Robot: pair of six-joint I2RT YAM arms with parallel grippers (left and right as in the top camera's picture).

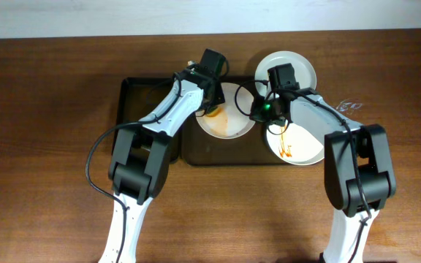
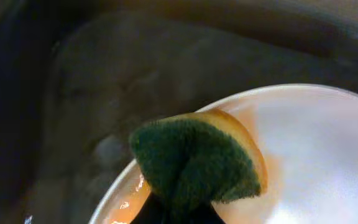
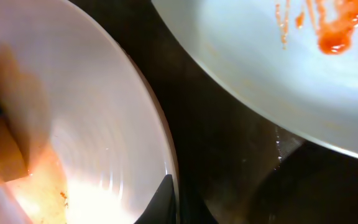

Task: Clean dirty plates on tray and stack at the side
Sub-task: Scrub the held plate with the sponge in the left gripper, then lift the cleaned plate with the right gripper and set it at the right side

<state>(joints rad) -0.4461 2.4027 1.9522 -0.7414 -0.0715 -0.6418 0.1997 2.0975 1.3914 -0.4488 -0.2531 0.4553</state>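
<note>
A green-and-yellow sponge (image 2: 197,165) was held pinched in the left gripper (image 1: 212,106) and pressed on the orange-smeared plate (image 1: 229,123) in the middle of the brown tray (image 1: 134,102). That plate's right rim was clamped by the closed right gripper (image 1: 258,109). A second plate (image 1: 302,146), streaked with red sauce, lay over the tray's right edge. A third plate (image 1: 298,67), clean, lay over the tray's back right corner.
</note>
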